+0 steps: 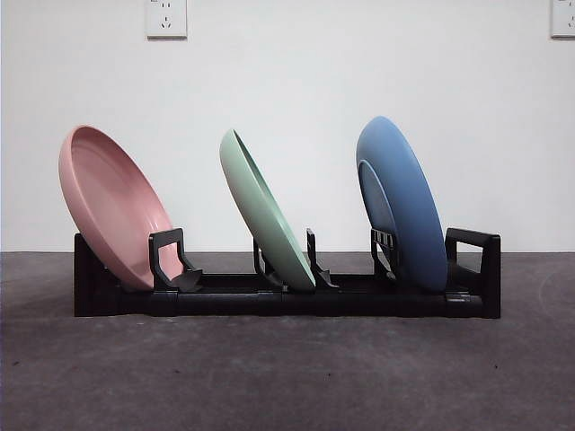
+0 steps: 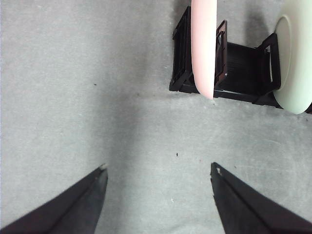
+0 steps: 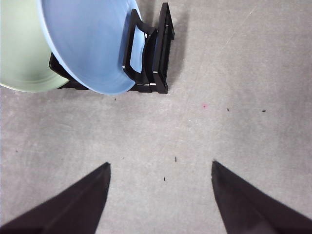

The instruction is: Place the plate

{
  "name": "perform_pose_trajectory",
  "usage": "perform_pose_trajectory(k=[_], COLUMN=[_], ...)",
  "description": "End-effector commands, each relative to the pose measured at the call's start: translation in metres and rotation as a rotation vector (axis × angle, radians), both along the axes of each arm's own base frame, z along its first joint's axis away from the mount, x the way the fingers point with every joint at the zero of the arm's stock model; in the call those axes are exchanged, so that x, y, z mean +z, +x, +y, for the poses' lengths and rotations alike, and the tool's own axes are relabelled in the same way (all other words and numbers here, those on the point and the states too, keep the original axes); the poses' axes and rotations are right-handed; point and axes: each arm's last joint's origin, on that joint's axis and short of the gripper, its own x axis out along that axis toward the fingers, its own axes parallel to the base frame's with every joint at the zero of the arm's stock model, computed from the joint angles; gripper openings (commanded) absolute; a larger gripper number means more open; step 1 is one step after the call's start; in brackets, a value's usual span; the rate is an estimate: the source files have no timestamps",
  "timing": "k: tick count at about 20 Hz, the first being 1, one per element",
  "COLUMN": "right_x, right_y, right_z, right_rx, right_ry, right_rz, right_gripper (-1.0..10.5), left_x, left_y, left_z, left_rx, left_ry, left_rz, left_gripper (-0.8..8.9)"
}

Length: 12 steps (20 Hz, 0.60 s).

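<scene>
Front view, read left to right: black rack (image 1: 287,301) on the grey bench (image 1: 287,377), three plates standing in its slots, all leaning toward 11 o'clock. Pink plate (image 1: 112,206) in the end slot at 9 o'clock of the rack, hollow face toward the camera, lower rim behind a black upright. Green plate (image 1: 265,211) in the middle slot, seen nearly edge-on, well apart from the pink one. Blue plate (image 1: 402,202) in the slot at 3 o'clock of the rack, steeper than the others, underside foot ring showing, just beside the rack's end handle. White wall behind; two wall sockets at 11 and 1 o'clock of the frame, no readable lettering on them. No brand or label legible on plates or rack. Neither arm appears in the front view. Left gripper (image 2: 158,168): fingers spread wide, holding nothing, above bare bench, pink plate at its 1 o'clock. Right gripper (image 3: 161,165): fingers spread wide, holding nothing, blue plate at its 11 o'clock.
</scene>
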Motion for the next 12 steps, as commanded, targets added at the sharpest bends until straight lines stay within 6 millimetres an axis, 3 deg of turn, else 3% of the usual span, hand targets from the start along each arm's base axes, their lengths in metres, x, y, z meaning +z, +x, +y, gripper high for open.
perform_pose_trajectory(k=[1,4,12], right_x=[0.006,0.005,0.006], right_y=[-0.003,0.016,0.126], right_z=[0.002,0.012,0.052], right_rx=[0.023,0.100,0.255], right_ry=[0.031,0.172,0.178], right_rz=[-0.017,0.070,0.214], right_gripper=[3.3,3.1,3.1], left_x=[0.007,0.007,0.009], left_y=[0.000,0.000,0.002], left_z=[0.000,0.000,0.000], left_rx=[-0.008,-0.007,-0.007], left_ry=[0.001,0.000,0.000], left_rz=[-0.027,-0.034,-0.055], left_gripper=[3.41,3.41,3.41])
